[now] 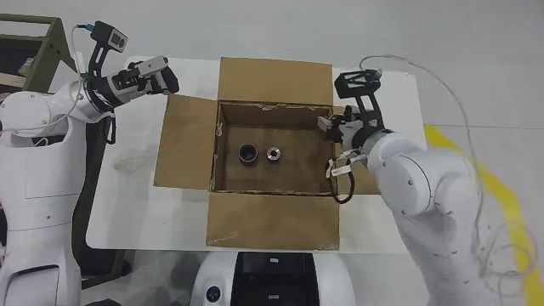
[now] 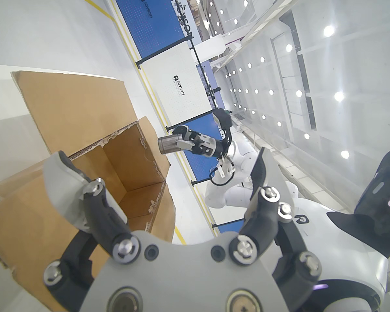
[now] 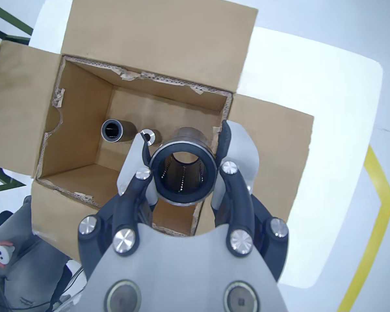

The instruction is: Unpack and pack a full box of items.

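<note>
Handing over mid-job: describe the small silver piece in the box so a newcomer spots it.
Find the open cardboard box on the white table. Two metal pieces sit side by side on its floor. The silver ring is the one nearer the right end effector, which grips a large sleeve; it is smaller and paler than the dark tube.

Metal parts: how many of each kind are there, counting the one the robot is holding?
Hollow metal cylinders: 2. The small dark cylinder lies on the floor of the box; the big cylinder is held in the right gripper.
Silver ring: 1, on the box floor beside the small dark cylinder.
Total: 3.
</note>
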Motion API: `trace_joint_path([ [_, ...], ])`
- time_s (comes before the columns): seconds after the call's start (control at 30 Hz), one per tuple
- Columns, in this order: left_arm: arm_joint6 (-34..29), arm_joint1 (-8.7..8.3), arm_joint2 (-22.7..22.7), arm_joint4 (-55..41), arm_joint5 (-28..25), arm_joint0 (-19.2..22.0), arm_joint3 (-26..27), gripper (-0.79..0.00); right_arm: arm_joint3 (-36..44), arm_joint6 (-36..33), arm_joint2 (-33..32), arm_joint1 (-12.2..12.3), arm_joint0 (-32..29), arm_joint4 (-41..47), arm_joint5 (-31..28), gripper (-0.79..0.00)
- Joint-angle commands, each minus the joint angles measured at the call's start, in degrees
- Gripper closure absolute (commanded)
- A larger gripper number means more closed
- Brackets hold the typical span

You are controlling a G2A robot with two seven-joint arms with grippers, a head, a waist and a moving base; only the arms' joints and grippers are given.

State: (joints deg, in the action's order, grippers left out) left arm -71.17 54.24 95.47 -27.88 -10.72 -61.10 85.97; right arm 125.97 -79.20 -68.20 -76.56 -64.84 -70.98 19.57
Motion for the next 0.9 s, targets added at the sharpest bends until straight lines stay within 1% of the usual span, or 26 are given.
trace_joint_path([
  [0.0,0.0,0.0,0.0,0.0,0.0,0.0,0.0,-0.785,0.1,-0.1,-1.8,0.2,-0.4,-0.2,-0.2,0.0],
  [0.23,0.0,0.0,0.0,0.0,0.0,0.0,0.0,-0.785,-1.3,0.3,-9.5,0.9,-2.5,-0.2,-2.5,0.0],
  [0.53,0.0,0.0,0.0,0.0,0.0,0.0,0.0,-0.785,-5.9,3.6,-19.4,1.5,-5.5,1.9,-1.3,0.0],
  [0.73,0.0,0.0,0.0,0.0,0.0,0.0,0.0,-0.785,-8.9,5.8,-23.5,1.8,-6.3,3.8,-1.0,0.0],
  [0.87,0.0,0.0,0.0,0.0,0.0,0.0,0.0,-0.785,-11.6,8.2,-24.5,1.9,-6.5,3.6,-0.1,0.0],
])
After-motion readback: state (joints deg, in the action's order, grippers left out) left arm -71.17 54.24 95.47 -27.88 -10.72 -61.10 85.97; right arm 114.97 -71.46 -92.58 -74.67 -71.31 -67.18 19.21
